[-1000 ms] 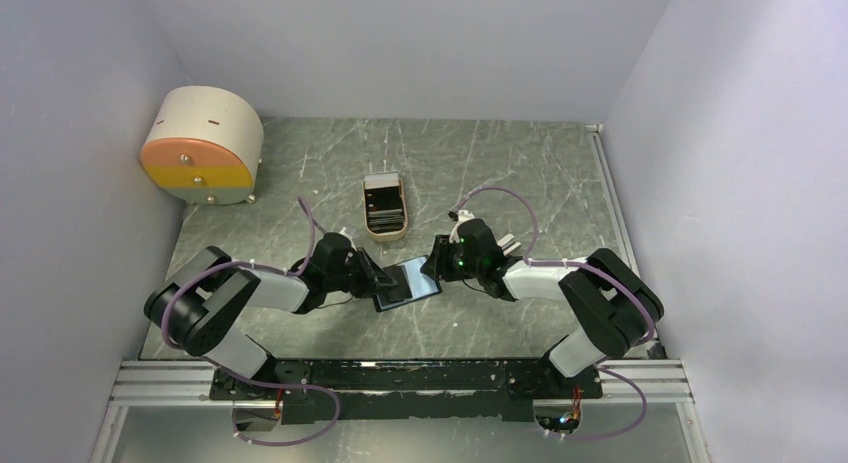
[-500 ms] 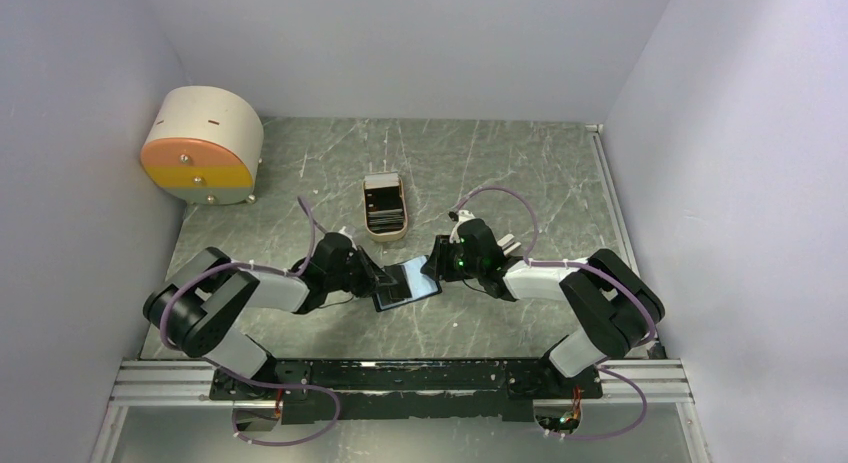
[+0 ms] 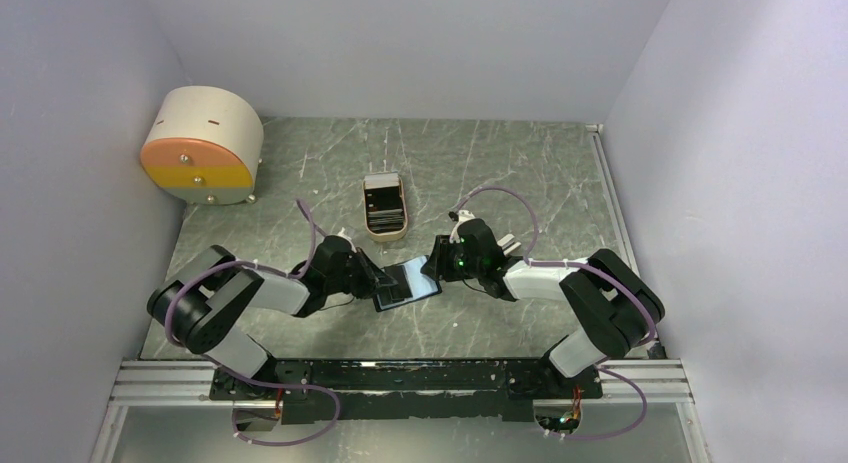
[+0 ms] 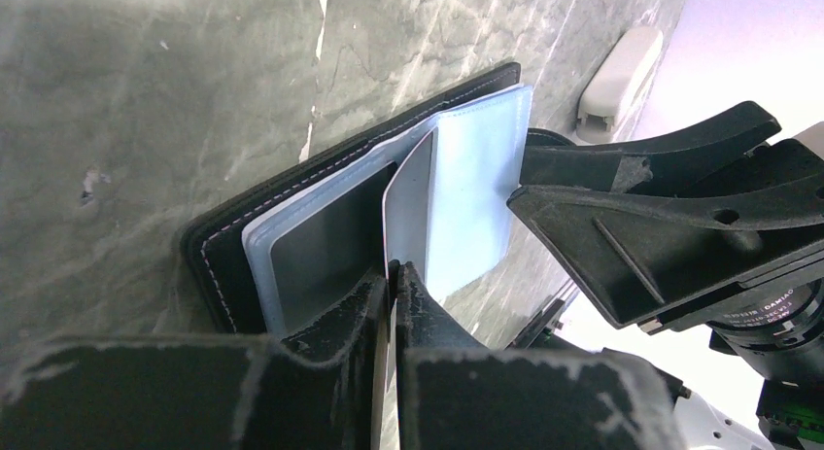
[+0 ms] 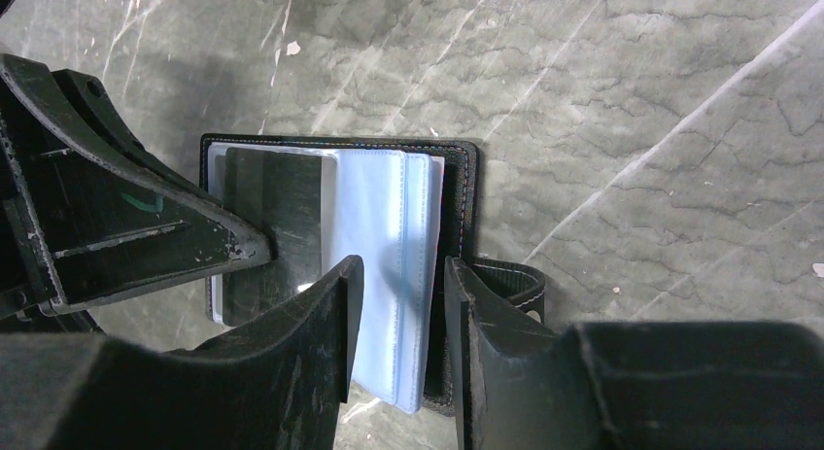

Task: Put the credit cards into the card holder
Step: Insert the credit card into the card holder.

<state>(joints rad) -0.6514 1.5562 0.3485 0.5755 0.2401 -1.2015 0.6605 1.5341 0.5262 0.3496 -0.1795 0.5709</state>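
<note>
Top view: card holder (image 3: 408, 282) ends hidden under left gripper (image 3: 375, 276) and right gripper (image 3: 437, 263); credit cards (image 3: 385, 211) in tray (image 3: 385, 236) too small to count
Left wrist: whitish leaf (image 4: 408, 197) pinched between closed fingers, card or pocket sleeve, cannot tell; white object behind right gripper
Right wrist: snap tab (image 5: 510, 280) partly behind right finger

Card holder (image 5: 374, 226) lies open on marbled table (image 5: 632, 129), blue-grey pockets up, snap tab at its near right. R gripper (image 5: 400, 270) jaws apart over the pockets' near edge. L gripper (image 5: 243, 246) tip meets dark card (image 5: 277, 202) on holder's left half.
</note>
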